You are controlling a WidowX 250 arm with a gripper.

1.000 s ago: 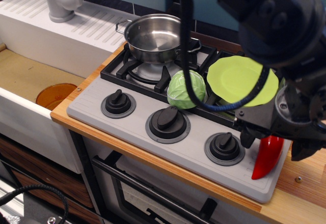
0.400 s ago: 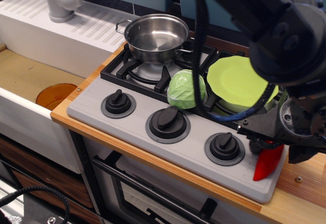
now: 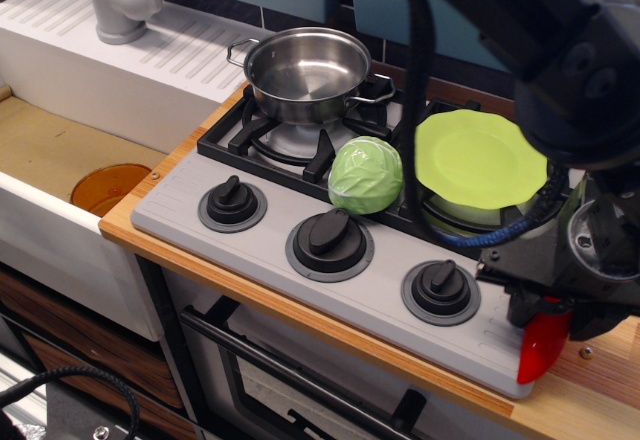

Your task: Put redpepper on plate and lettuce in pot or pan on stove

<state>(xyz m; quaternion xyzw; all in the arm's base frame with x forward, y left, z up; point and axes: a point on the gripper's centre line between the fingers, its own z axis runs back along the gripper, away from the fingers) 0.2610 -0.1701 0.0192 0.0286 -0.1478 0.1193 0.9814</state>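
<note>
- Since a second ago the arm has dropped lower over the front-right corner of the stove [image 3: 300, 290]; more of the redpepper [image 3: 542, 348] is now hidden, but most of its red body shows below the wrist body.
- Pot [image 3: 307, 73] sits on the back-left burner, empty, not involved in this step.
- Lettuce [image 3: 366, 175] rests on the grate in front of the pot, just left of the plate [image 3: 480, 158], untouched.
- Plate lies on the right burner, nothing on it; it is the drop target, near the pepper and behind it.
- Gripper [image 3: 545, 312] is right over the pepper's upper half; fingers are closing on it.
- Step in hand, as I judge it: grasp the pepper.
- Do it well: close across the narrow width near mid-body, not the tapered tip, since the glossy skin may slip.
- Lift straight up before moving back toward the plate, so the tip clears the stove edge and the wooden surface [image 3: 585, 385].
</note>
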